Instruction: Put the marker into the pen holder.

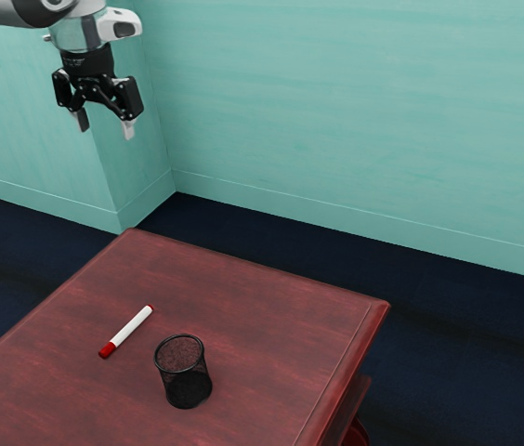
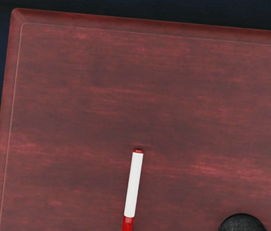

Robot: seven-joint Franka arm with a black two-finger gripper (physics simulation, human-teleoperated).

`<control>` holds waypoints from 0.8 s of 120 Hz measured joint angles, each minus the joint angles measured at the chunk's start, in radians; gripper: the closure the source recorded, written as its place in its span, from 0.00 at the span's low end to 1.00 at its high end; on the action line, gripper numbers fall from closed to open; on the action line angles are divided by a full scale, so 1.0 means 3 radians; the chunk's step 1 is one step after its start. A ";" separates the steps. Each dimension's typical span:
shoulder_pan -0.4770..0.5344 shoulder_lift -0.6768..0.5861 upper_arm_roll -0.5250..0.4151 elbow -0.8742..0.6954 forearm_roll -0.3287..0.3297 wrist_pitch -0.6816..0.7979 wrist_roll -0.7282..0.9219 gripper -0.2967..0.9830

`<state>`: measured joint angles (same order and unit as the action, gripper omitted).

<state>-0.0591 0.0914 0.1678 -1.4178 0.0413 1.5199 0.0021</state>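
The marker (image 1: 126, 331) lies flat on the table (image 1: 253, 297), near the pen holder (image 1: 184, 372) but apart from it. It is probably light, stiff and smooth, apt to roll if nudged; the middle of its white barrel, pinched from both sides, looks the best hold. High above, the gripper (image 1: 105, 126) points down, fingers spread wide with nothing between them.

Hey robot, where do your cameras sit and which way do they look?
Exterior view: beside my arm, high up, looking down at the table, marker and pen holder; arm and open gripper show in its upper left.
Wrist view: by the gripper, looking down at the marker and part of the pen holder.
Both share table, marker and pen holder.
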 joint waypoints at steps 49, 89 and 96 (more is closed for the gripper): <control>-0.0017 -0.0007 -0.0025 0.0002 0.0032 -0.0004 -0.0013 0.23; -0.0099 0.0581 -0.0003 -0.1073 0.0200 0.0978 -0.0084 0.23; -0.0083 0.0616 -0.0002 -0.1236 0.0171 0.1180 -0.0076 0.23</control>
<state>-0.0839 0.2762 0.1671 -1.7887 0.0926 1.8740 -0.0206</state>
